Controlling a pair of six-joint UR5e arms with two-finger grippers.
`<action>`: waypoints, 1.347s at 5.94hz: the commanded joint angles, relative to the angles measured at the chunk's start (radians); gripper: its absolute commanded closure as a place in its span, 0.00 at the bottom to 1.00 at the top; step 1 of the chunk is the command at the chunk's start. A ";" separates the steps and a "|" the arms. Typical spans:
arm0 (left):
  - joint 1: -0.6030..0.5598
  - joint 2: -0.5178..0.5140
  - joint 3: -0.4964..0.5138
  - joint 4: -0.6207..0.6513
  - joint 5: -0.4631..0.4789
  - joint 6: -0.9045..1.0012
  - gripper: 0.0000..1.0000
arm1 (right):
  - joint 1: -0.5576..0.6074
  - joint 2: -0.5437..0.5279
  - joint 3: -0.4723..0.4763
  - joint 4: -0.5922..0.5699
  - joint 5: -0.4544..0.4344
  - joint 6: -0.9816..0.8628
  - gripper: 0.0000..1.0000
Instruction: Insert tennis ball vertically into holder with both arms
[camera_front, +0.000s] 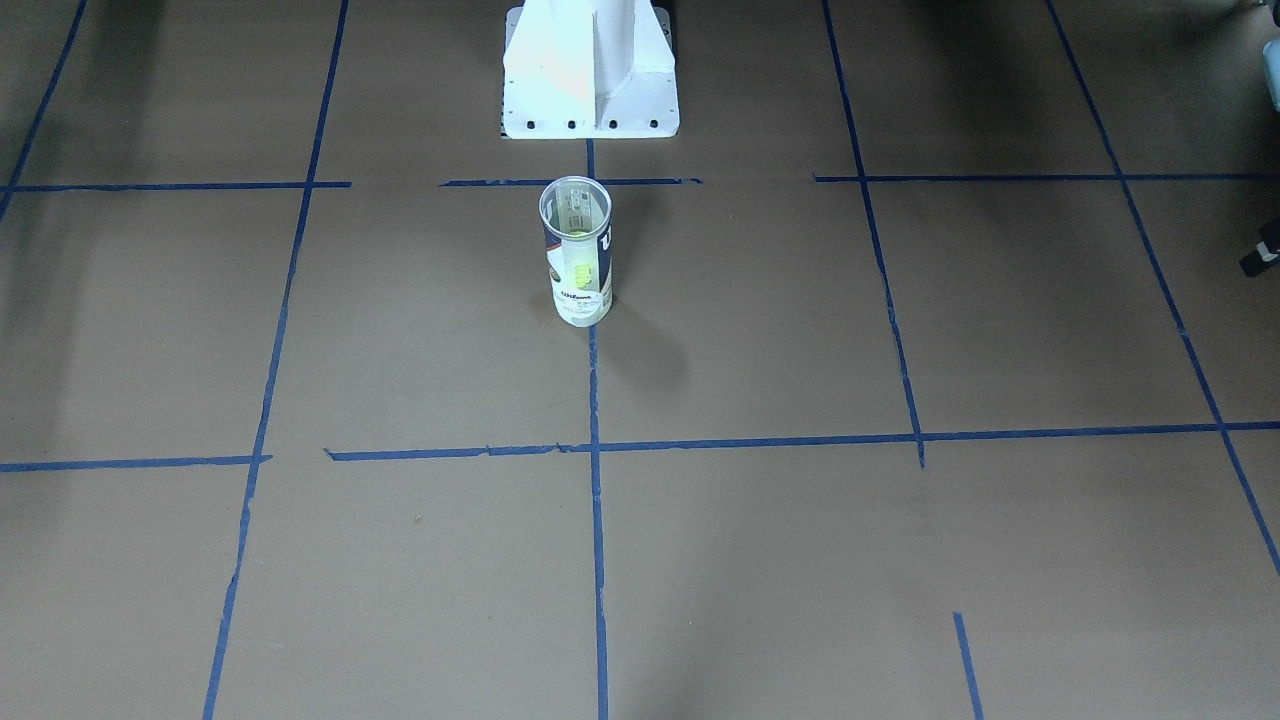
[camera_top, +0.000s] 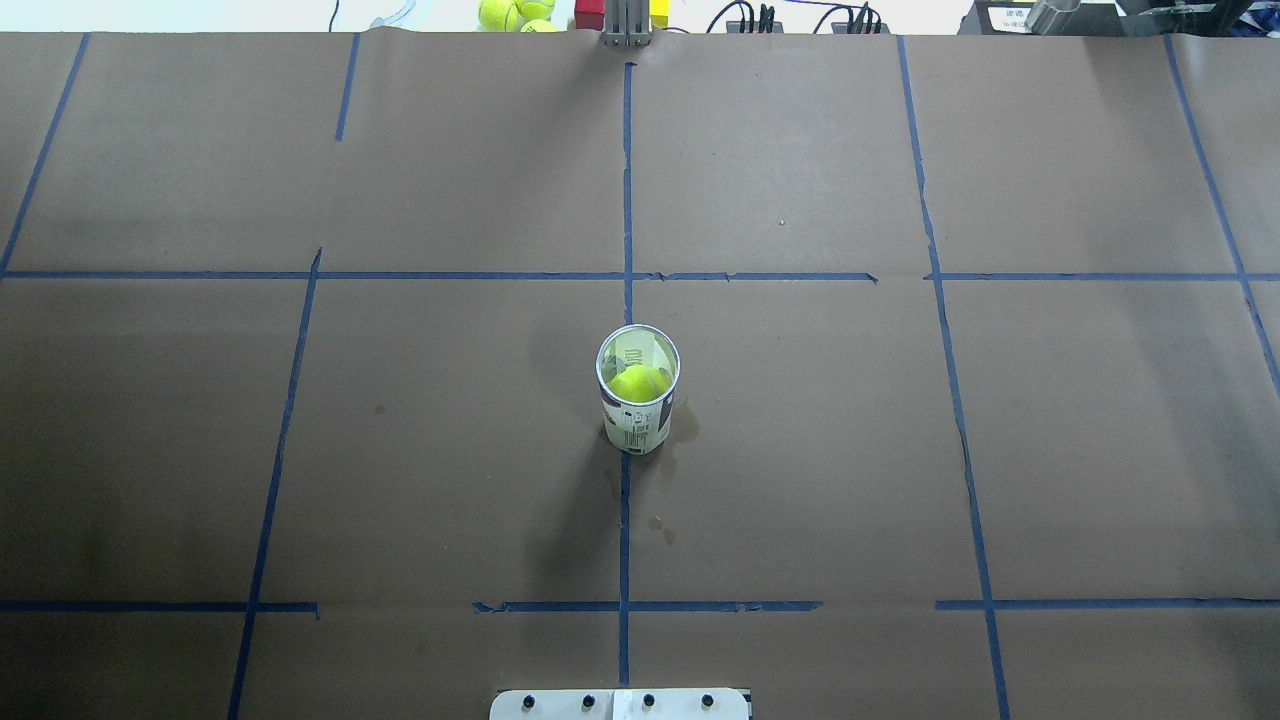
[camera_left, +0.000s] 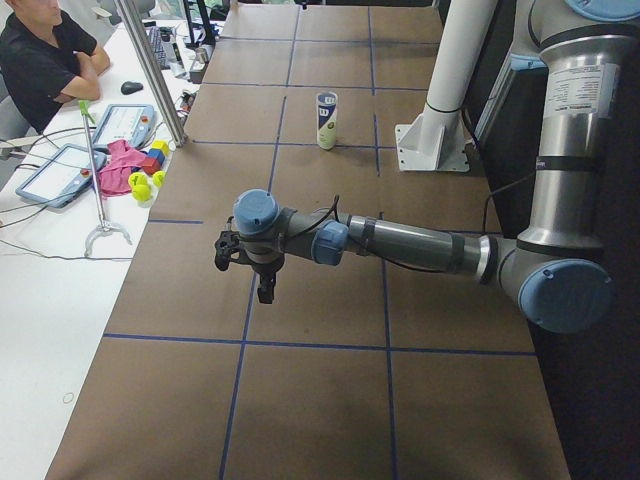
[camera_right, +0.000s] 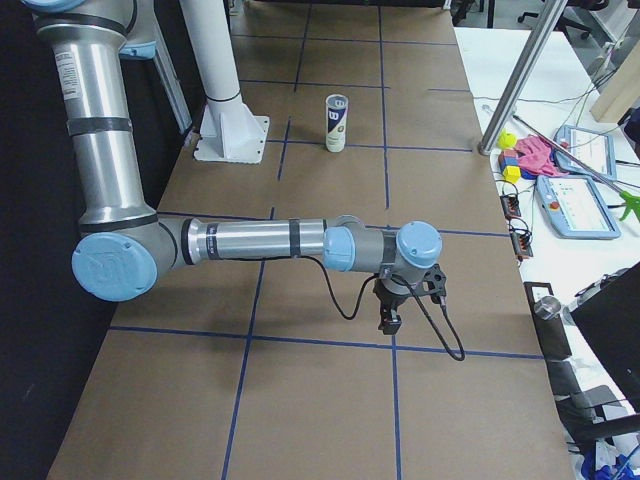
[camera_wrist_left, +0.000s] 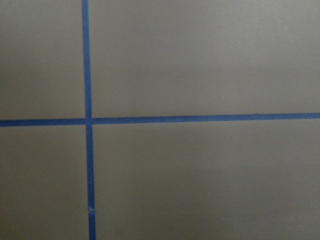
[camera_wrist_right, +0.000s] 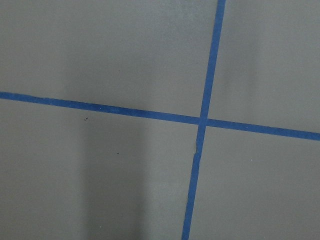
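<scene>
With the tennis ball (camera_top: 638, 382) sitting inside the upright holder (camera_top: 637, 422) at mid-frame of the overhead view, insertion looks done; the left hand (camera_left: 264, 296) and right hand (camera_right: 387, 322) hang over the worktop (camera_top: 300, 450) well apart from it, spread or pressed together I cannot tell, so the next move calls only for parking clear.

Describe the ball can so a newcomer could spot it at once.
Start at the white robot base at the table's edge and follow the blue tape line running out from it. Upright on that line stands a clear tube with a navy-and-white label, open-topped, a yellow-green ball inside.
</scene>
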 joint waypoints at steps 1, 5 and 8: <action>-0.003 0.043 0.007 0.034 0.096 0.185 0.00 | 0.001 -0.055 0.031 0.000 -0.001 -0.006 0.00; -0.071 0.031 -0.037 0.264 0.010 0.194 0.00 | 0.021 -0.143 0.159 -0.001 -0.047 0.006 0.00; -0.074 0.029 -0.010 0.222 0.013 0.191 0.00 | 0.021 -0.142 0.157 -0.003 -0.041 0.009 0.00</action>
